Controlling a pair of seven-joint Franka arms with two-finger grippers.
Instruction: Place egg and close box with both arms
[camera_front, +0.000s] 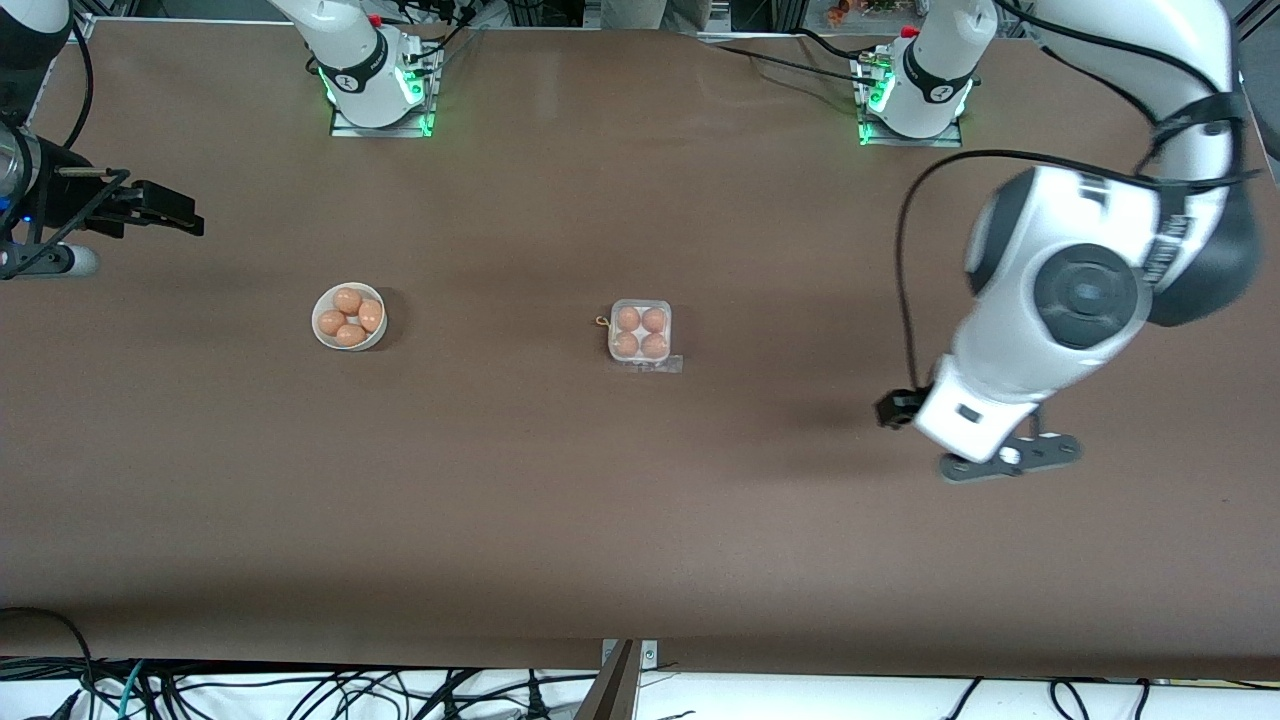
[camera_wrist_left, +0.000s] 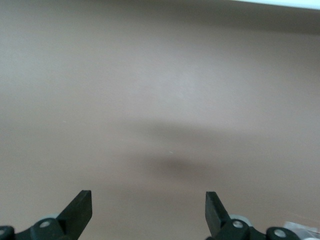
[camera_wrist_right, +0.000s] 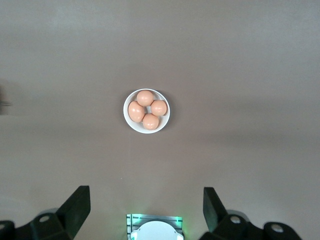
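The clear box (camera_front: 640, 332) stands at the table's middle with an orange-brown egg (camera_front: 627, 318) in every cell. Its lid seems to lie over the eggs, and a clear flap (camera_front: 662, 365) sticks out at its nearer edge. I cannot tell whether it is latched. My left gripper (camera_wrist_left: 148, 200) is open and empty over bare table toward the left arm's end; in the front view (camera_front: 897, 408) it is mostly hidden under the wrist. My right gripper (camera_front: 165, 212) is open and empty, high over the right arm's end, also in its wrist view (camera_wrist_right: 146, 197).
A round white bowl (camera_front: 322, 338) with several more eggs (camera_front: 348, 300) stands toward the right arm's end; it also shows in the right wrist view (camera_wrist_right: 146, 128). A small loop (camera_front: 601, 321) lies beside the box. The right arm's base (camera_wrist_right: 152, 231) shows below the right gripper.
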